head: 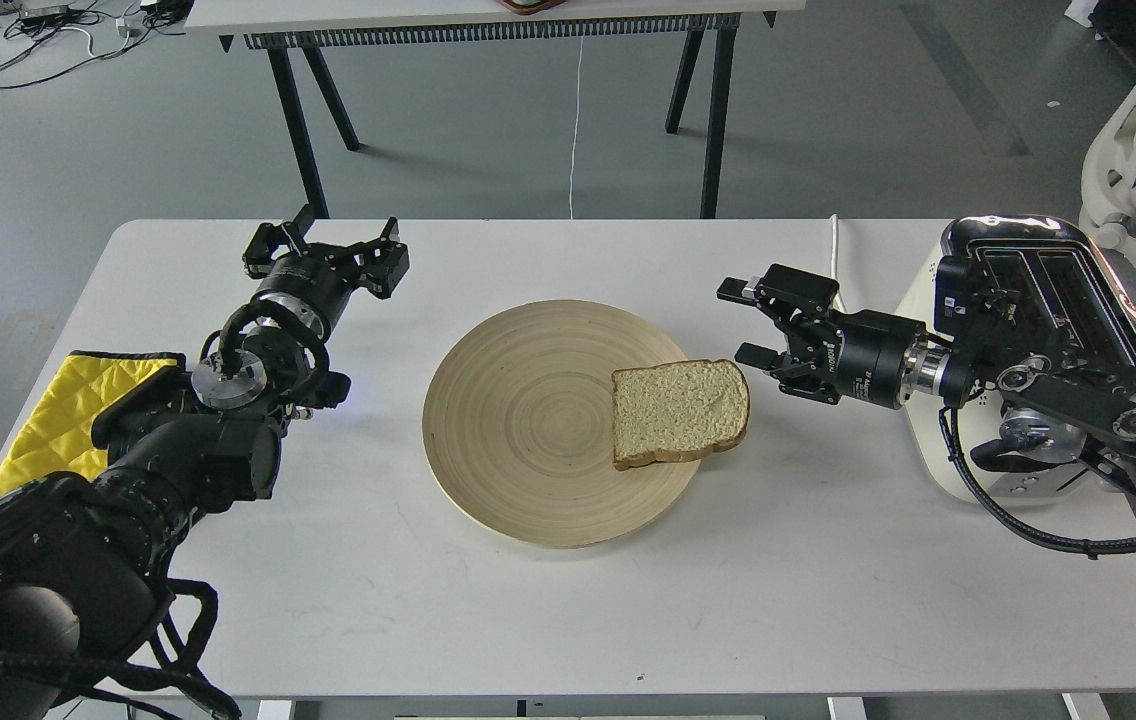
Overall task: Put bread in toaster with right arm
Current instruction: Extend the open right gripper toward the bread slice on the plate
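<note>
The slice of bread lies flat on the right-hand part of the round wooden plate, at the centre of the frame; its right crust edge overhangs the plate rim slightly. The plate rests on the white table.

The toaster stands at the right edge of the frame, on the right end of the table. Its chrome top and two black slots face up and are partly covered by the right arm, which crosses in front of it.

The right gripper points left toward the bread, just right of the slice and apart from it. Its two fingers are spread wide, one above the other in the frame, and nothing sits between them.

The left gripper is in the upper left of the frame, above the table surface and well apart from the plate. Its fingers are spread wide and hold nothing. A yellow quilted cloth lies at the left table edge, partly under the left arm
</note>
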Robot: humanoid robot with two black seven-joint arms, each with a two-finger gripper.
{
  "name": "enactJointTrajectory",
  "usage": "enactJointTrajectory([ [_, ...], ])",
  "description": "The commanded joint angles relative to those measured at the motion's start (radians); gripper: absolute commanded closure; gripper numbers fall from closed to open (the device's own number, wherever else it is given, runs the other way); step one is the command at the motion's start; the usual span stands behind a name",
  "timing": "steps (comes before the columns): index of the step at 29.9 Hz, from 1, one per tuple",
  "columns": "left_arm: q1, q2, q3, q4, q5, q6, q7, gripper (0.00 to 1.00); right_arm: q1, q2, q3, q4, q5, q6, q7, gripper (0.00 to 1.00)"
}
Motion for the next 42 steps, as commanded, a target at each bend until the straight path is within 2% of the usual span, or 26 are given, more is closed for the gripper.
enactJointTrajectory([
  [1, 0.000, 0.000, 0.000, 0.000, 0.001, 0.000, 0.000, 0.00, -0.003, 0.026, -0.001, -0.020, 0.001, -0.004, 0.000, 0.01],
  [19, 0.000, 0.000, 0.000, 0.000, 0.000, 0.000, 0.000, 0.00, -0.023, 0.066, -0.007, -0.034, 0.001, -0.027, 0.000, 0.01],
  [22, 0.000, 0.000, 0.000, 0.000, 0.001, 0.000, 0.000, 0.00, 0.046, 0.087, -0.031, -0.042, -0.011, -0.012, 0.000, 0.01],
  [28, 0.000, 0.000, 0.000, 0.000, 0.000, 0.000, 0.000, 0.00, 0.206, 0.101, -0.243, -0.045, -0.008, 0.049, 0.000, 0.01],
  [37, 0.000, 0.000, -0.001, -0.001, 0.000, 0.000, 0.000, 0.00, 0.353, 0.035, -0.399, -0.043, -0.019, 0.049, 0.000, 0.01],
  [42, 0.000, 0.000, 0.000, 0.000, 0.000, 0.000, 0.000, 0.00, 0.395, 0.001, -0.441, -0.042, -0.120, 0.049, 0.000, 0.01],
])
